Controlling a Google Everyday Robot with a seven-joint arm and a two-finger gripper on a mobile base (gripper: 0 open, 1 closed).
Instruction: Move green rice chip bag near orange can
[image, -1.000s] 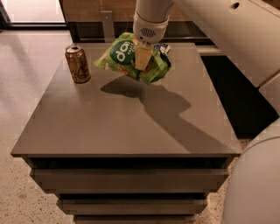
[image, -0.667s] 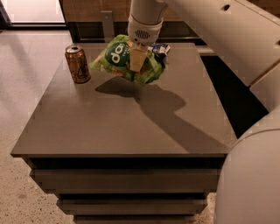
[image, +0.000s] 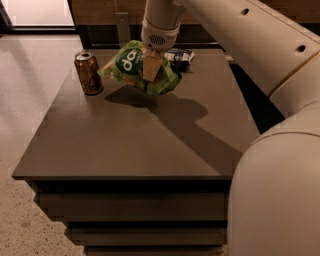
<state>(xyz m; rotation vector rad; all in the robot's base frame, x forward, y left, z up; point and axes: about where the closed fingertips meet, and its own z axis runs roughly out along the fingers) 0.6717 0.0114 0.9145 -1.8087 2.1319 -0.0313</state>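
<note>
**Green rice chip bag (image: 127, 61) held aloft, close beside the orange can (image: 88, 73)**

The gripper (image: 151, 70) hangs from above, its fingers clamped on the bag's middle, so the pouch sags on either side and casts a shadow on the table (image: 125, 140) (clear of the surface, I judge). Its left end is near the can, not touching; a small blue and white bag (image: 180, 57) lies behind.

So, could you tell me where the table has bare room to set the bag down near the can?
The front half of the table is bare, as is the strip beside the orange can, below the green rice chip bag the gripper holds. The back is crowded: a blue and white bag lies behind the gripper.
</note>
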